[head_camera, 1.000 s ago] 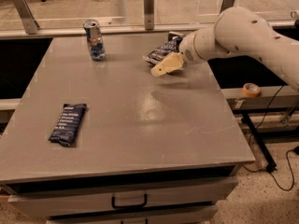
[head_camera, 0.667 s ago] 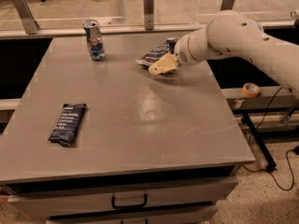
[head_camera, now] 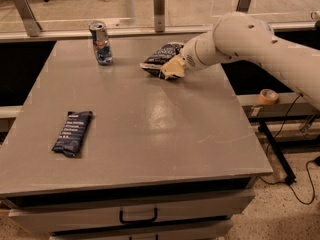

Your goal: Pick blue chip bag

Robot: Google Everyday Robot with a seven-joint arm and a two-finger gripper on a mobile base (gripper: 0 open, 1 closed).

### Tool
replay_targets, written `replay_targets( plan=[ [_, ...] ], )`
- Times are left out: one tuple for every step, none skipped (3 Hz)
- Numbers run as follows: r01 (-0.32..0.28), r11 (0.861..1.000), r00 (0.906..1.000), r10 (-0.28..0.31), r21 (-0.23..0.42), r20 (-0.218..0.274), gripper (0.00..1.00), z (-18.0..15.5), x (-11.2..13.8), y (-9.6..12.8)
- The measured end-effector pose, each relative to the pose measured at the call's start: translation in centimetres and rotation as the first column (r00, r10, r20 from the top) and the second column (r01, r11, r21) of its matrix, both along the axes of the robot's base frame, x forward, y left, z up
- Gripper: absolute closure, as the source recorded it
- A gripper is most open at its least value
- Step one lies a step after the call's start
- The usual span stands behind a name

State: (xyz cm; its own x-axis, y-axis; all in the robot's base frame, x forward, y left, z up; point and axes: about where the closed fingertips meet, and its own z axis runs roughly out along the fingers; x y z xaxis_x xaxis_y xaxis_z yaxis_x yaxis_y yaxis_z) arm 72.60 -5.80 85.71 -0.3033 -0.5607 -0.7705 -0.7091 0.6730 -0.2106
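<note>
The blue chip bag [head_camera: 159, 58] lies lengthwise, left-near to right-far. The arm reaches in from the right, its pincer [head_camera: 172, 69] apparently touching the bag's near edge; how far open it is, I cannot tell.

My arm [head_camera: 260, 49] is a thick, smooth white plastic shell, rounded like a fat tube, and it swells into a bulbous joint behind the wrist. The wrist narrows to a short white collar with a small dark round marking (a grille, perhaps). My pale cream-yellow, wedge-shaped gripper [head_camera: 172, 68] caps it, over the far side of the flat grey tabletop [head_camera: 150, 134].
</note>
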Motion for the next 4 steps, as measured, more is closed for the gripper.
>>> replay_targets(
  plan=[
    [-0.006,1.0,0.9999,0.006,-0.002,0.013,0.88,0.4,0.2,0.2],
    [-0.051,0.998,0.9967,0.049,0.032,0.064,1.0,2.2,0.2,0.5],
    [-0.139,0.985,0.9774,0.12,0.102,0.174,1.0,6.7,-0.5,0.7],
    [-0.206,0.969,0.9533,0.166,0.139,0.252,1.0,10.1,-1.5,0.6]
  ],
)
